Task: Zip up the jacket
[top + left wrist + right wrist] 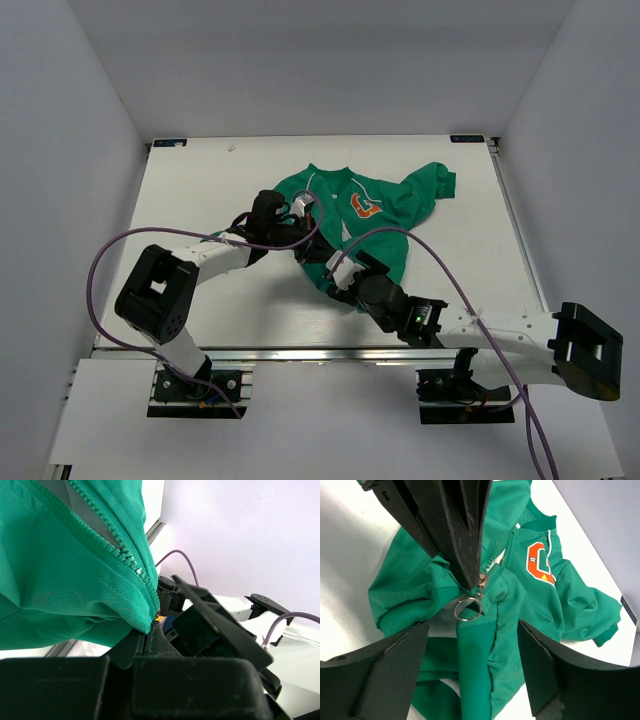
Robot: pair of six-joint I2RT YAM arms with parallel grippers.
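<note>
Jacket [385, 205] sits mid-table toward the far side, bunched up, orange logo [540, 562] facing up. Front is mostly unzipped: teeth [125, 555] split apart above the slider.

Left gripper [468, 575] is clamped on the hem end of the zip, right at the slider [480, 581]. Right gripper [472, 630] is spread wide with nothing in it, one finger each side of the hem and the ring pull [467, 609] hanging between them.

Step in hand, my read: right takes the ring, left anchors.
- Close on the ring itself, not the fabric behind it.
- The ring faces the camera flat-on, so pinch across its edge.
- Pull toward the collar in line with the teeth, left tensioning the hem the other way. Any slack and the slider likely jams.

In the way:
- Left's fingers crowd the slider, so there's little room.
- Fabric is rumpled along the zip line, and the sleeve [600, 615] is folded up on the right.
- In the top view, the right arm's purple cable [395, 231] loops across the jacket.
</note>
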